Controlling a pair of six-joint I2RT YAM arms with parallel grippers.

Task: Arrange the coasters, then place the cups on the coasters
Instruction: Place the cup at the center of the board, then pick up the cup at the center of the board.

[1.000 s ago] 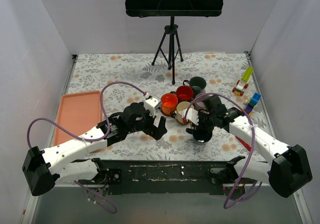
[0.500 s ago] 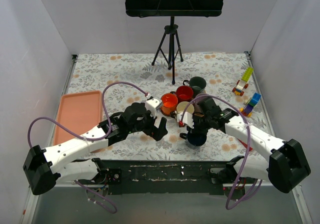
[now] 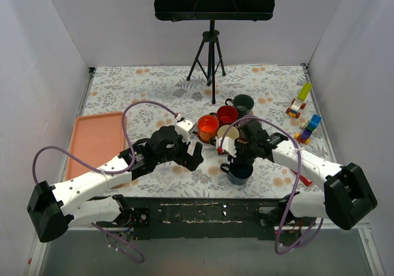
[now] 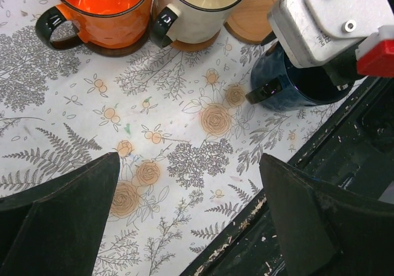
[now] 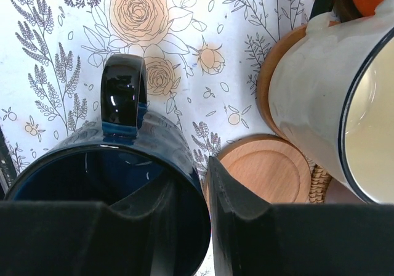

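— Down low in the middle of the top view, what is the right gripper (image 3: 239, 159) doing?

— It is reaching down onto the dark blue cup (image 3: 239, 174). One finger is poking inside the cup. The other finger (image 5: 258, 239) is sitting outside, so the cup's wall is running between them. Both are sitting very close to the wall, but I cannot tell if they are squeezing it.

— Where is that cup sitting?

— It is sitting near the bottom edge of the flowery cloth (image 3: 154, 85), with its handle pointing to the left of the frame. A bare wood coaster (image 4: 252, 17) is lying just beside it. The cup is not sitting on that coaster.

— What is the left gripper (image 4: 189, 159) doing?

— It is hanging over the cloth, to the left of the cups. Its fingers are gaping wide apart and holding nothing.

— How are the other cups doing?

— The orange cup (image 3: 208, 127) is standing on a dark brown coaster (image 4: 120, 50). The cream cup (image 4: 200, 5) is standing right next to it on another wood coaster (image 4: 194, 43). The red cup (image 3: 227, 114) and the dark green cup (image 3: 242, 103) are standing higher up in the frame.

— Is anything else lying around?

— A pink tray (image 3: 95, 142) is lying at the left of the frame, and toy blocks (image 3: 300, 102) are sitting at the right.
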